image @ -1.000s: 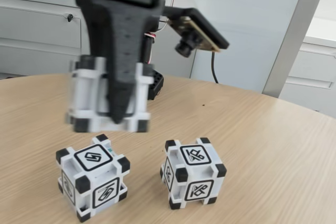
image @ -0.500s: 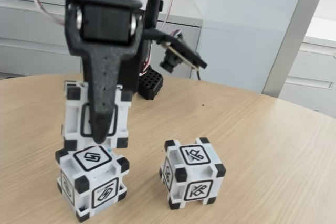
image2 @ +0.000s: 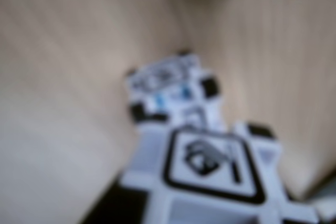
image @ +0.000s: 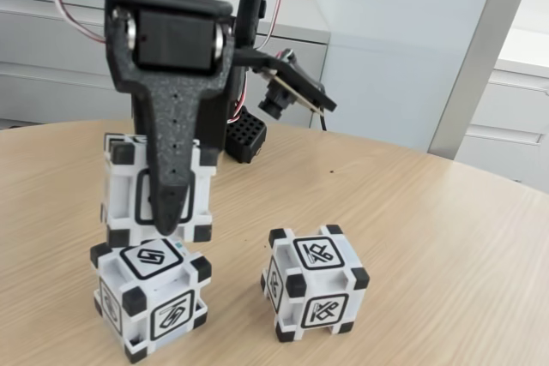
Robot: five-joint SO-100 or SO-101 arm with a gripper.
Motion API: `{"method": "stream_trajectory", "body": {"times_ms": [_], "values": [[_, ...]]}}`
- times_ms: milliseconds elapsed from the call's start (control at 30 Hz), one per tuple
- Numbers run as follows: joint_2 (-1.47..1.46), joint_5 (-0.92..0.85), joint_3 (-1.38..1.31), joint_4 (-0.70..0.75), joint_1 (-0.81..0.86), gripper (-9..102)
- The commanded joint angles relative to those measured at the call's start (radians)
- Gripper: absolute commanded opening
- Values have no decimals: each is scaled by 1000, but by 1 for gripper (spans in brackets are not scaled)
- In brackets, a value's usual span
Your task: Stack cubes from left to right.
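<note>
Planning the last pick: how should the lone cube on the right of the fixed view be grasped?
Come from above and close the fingers on two opposite side faces of the right cube. It sits flat on the table, apart from the other cubes, so its sides look clear.

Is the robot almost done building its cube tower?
Not yet. In the fixed view the gripper holds one cube just behind and above the left cube, so the first stacking step is still under way, and it hasn't let go. The right cube sits alone on the table, waiting to be stacked.
</note>
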Motion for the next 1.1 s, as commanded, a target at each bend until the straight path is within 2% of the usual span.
{"method": "stream_trajectory", "body": {"times_ms": [0,567,900,1067], "values": [[21,-12,-5,-12,9,16],[-123,-31,-20,-12,11,16],[-106,-29,-21,-12,11,33],[-104,-37,-21,3,11,36]]}}
